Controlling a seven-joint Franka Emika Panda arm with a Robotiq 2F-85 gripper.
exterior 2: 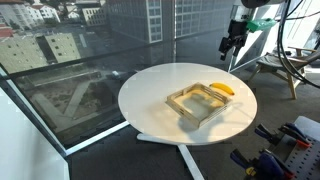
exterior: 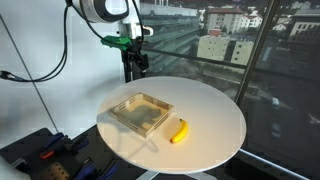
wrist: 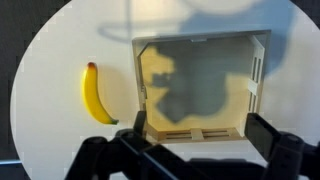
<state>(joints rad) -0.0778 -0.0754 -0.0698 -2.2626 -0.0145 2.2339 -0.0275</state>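
Partly hidden: the near wall of the tray (wrist: 200,38) in the wrist view, covered by the dark body of the claw (wrist: 185,140).
Cut off: the arm above the claw (exterior: 132,72) leaves the top of the frame in both exterior views; the table (wrist: 50,60) runs past the edges of the wrist view.
Hard to make out: the tray floor in the wrist view, darkened by a large shadow; the dark clamps (exterior: 40,155) on the bench in an exterior view, shapes unclear.
In full view: the banana (exterior 2: 222,88) in both exterior views.
Count: one round white table (exterior: 215,115), one shallow wooden tray (exterior: 115,108), one banana (exterior: 179,131), one claw (exterior 2: 230,50) with two fingers.
Claw state: released, fingers spread wide, nothing between them, touching nothing.
Claw position: high above the table (exterior 2: 150,95), near its rim, well apart from tray and banana.
Tray position: flat on the table, near its middle, nothing inside.
Banana position: flat on the table just beside the tray, not touching it; the banana (wrist: 96,95) lies alongside one tray wall in the wrist view.
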